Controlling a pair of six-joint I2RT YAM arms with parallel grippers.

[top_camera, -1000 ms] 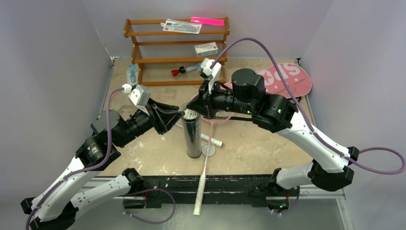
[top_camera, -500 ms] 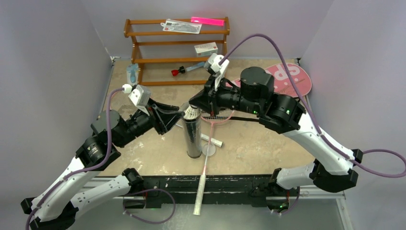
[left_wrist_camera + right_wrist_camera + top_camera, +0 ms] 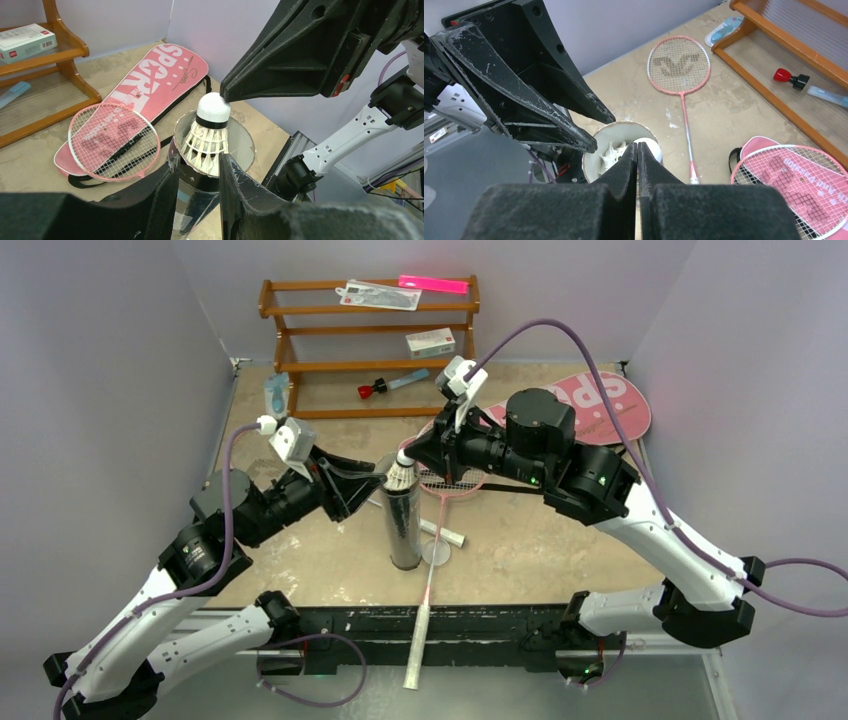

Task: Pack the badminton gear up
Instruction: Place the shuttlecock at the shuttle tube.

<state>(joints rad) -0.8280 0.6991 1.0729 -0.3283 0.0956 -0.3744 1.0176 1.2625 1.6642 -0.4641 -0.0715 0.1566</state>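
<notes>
The long black tube (image 3: 404, 530) stands upright mid-table, and my left gripper (image 3: 377, 481) is part open beside its upper part; its fingertips are both on the tube's left side. A white feather shuttlecock (image 3: 207, 135) pokes cork-up out of the tube's mouth. My right gripper (image 3: 408, 456) is shut and empty, its tip (image 3: 225, 95) touching the cork; from its own view the jaws (image 3: 637, 147) hang over the tube's rim (image 3: 594, 152). One pink racket (image 3: 679, 65) lies on the table. The other racket (image 3: 112, 142) rests on the pink SPORT bag (image 3: 150, 75).
A wooden shelf (image 3: 370, 340) stands at the back with a small white box (image 3: 430, 341) and a red-capped blue tool (image 3: 385, 387). A round clear lid (image 3: 437, 552) lies beside the tube's foot. The table racket's handle (image 3: 418, 645) sticks out past the front edge.
My right arm has drawn back slightly to the right and its shut tip is still at the shuttlecock's cork. The left gripper and the tube have stayed still.
</notes>
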